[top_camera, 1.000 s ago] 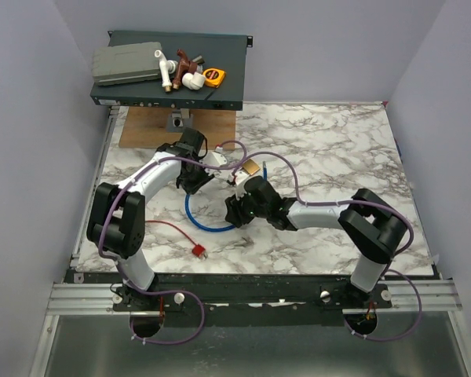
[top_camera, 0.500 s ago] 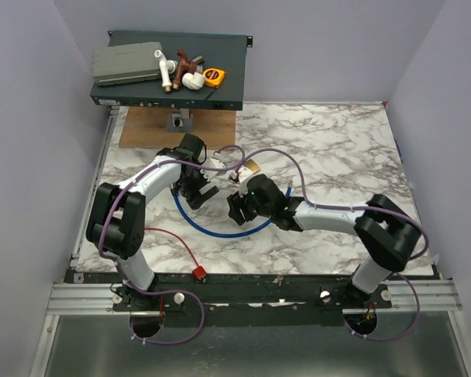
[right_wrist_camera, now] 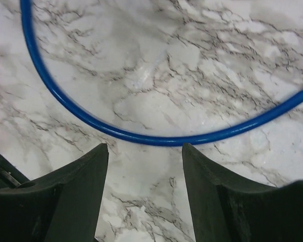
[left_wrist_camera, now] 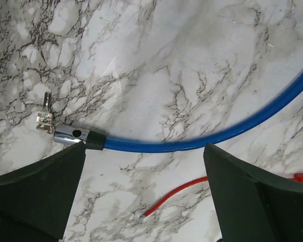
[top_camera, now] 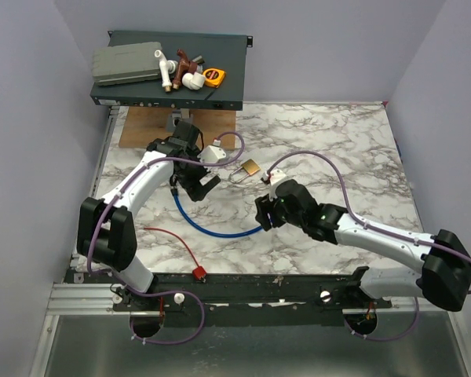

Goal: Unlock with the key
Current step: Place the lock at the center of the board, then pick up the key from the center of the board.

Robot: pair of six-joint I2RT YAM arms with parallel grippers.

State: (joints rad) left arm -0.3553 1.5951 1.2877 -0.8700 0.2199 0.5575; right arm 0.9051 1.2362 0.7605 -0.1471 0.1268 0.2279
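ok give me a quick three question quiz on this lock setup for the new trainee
1. True or false: the left pincer and the right pincer are both open, holding nothing.
2. The key's red tag lies: A) on the shelf B) near the table's front edge C) against the padlock.
3. Short answer: what curves across the table between the two pincers?
Key: 1 true; 2 B; 3 the blue cable.
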